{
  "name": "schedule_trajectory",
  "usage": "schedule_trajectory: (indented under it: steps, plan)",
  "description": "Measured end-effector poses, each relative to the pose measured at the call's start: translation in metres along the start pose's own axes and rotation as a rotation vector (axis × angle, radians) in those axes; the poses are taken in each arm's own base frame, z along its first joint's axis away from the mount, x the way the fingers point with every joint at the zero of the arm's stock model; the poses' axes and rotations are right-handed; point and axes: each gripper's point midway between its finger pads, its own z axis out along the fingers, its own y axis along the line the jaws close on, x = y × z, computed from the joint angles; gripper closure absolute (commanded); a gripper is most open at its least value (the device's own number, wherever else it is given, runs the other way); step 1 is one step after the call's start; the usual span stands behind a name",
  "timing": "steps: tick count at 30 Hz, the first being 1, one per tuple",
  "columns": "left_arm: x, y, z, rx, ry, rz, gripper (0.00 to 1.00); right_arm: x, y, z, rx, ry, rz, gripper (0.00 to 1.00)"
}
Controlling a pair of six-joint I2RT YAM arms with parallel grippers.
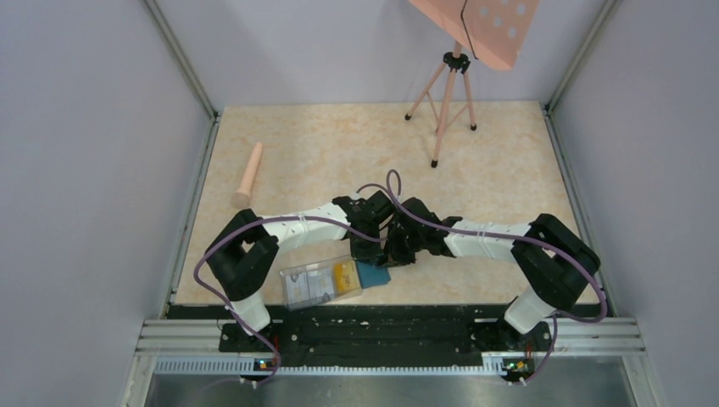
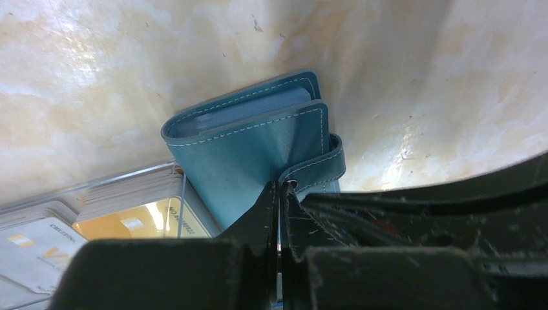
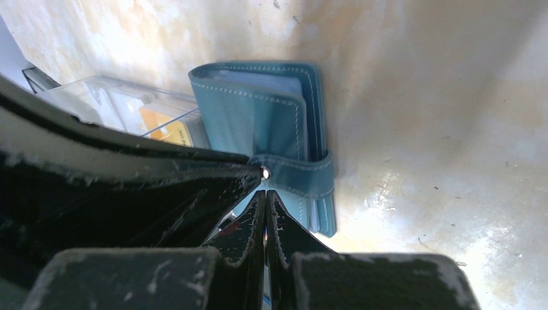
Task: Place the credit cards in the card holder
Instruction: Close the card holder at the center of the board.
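**Head to head**

Finds the card holder point(image 2: 252, 145) folded shut near the middle of the desk's point(image 1: 339, 153) near edge, its snap tab point(image 2: 316, 168) on the side facing both arms. Puts the left tool point(image 2: 279, 194) and the right tool point(image 3: 265, 197) equally close, right at that tab, fingers pressed together, with no telling whether anything is pinched. Leaves the credit cards point(image 2: 129, 223) in the clear box point(image 1: 318, 284) beside the holder, toward the left edge.

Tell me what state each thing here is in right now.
card holder: folded shut, tab wrapped over its edge.
credit cards: stacked inside the clear box.
clear box: lying flat beside the holder.
left gripper: fingers shut, tips at the tab.
right gripper: fingers shut, tips at the tab.
tripod: standing upright.
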Motion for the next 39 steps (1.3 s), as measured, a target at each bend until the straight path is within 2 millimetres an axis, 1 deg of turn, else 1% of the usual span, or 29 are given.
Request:
schedule_trajectory:
  steps: [4, 10, 19, 22, 29, 34, 39]
  plan:
    - [0.005, 0.0, 0.001, 0.008, 0.021, 0.0, 1.0, 0.002, -0.005, 0.006, 0.013, 0.011, 0.008, 1.0]
    - [0.006, 0.001, 0.002, 0.009, 0.023, 0.0, 1.0, 0.002, -0.005, 0.009, 0.008, 0.017, 0.018, 1.0]
    - [0.007, 0.002, 0.005, 0.006, 0.025, -0.002, 1.0, 0.003, -0.009, 0.009, 0.031, 0.019, 0.033, 1.0]
    - [0.009, 0.003, 0.008, -0.005, 0.034, -0.01, 1.0, 0.004, -0.011, 0.008, 0.045, 0.021, 0.05, 1.0]
    - [0.009, 0.004, 0.008, -0.023, 0.043, -0.029, 1.0, 0.005, -0.011, 0.008, 0.052, 0.028, 0.094, 1.0]
    - [0.007, 0.001, 0.003, -0.018, 0.018, -0.017, 1.0, 0.006, -0.012, 0.003, 0.054, 0.016, 0.089, 1.0]
    - [0.009, -0.002, -0.004, -0.045, 0.0, 0.015, 1.0, 0.01, -0.024, -0.01, 0.102, -0.007, 0.07, 1.0]
